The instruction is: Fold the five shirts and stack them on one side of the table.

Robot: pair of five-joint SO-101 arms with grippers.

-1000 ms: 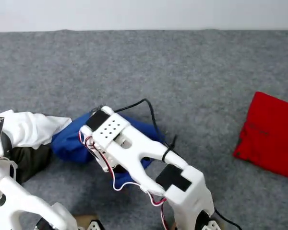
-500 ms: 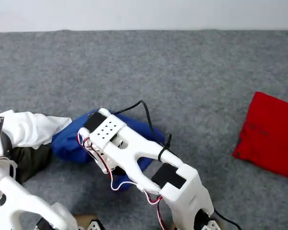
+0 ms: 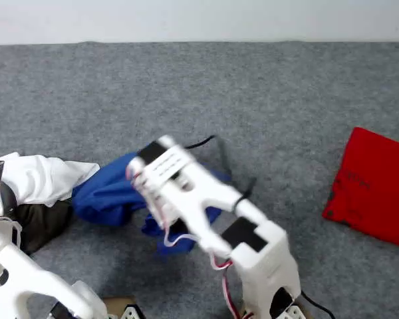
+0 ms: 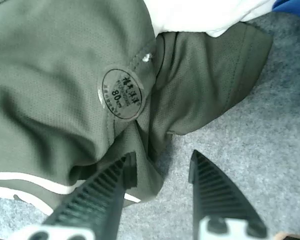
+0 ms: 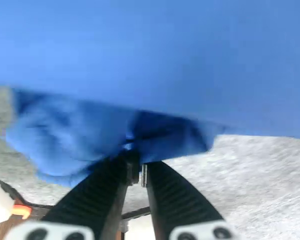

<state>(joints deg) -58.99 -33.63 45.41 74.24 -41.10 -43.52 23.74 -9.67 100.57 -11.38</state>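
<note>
The right pincer (image 5: 135, 172) pinches a thin fold of the crumpled blue cloth shirt (image 5: 140, 60), bunched just beyond its tips; so slight a hold may slip when pulled. The left pincer (image 4: 162, 167) is spread over an olive-green mesh shirt (image 4: 50, 75).

Probably a lab bench: grey felt-covered table (image 3: 286, 93), bare white wall (image 3: 199, 20) behind.

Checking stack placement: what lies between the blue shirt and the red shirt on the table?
Bare grey table cover separates the blue shirt from the red shirt in the high view, with a black cable beside the blue one.
</note>
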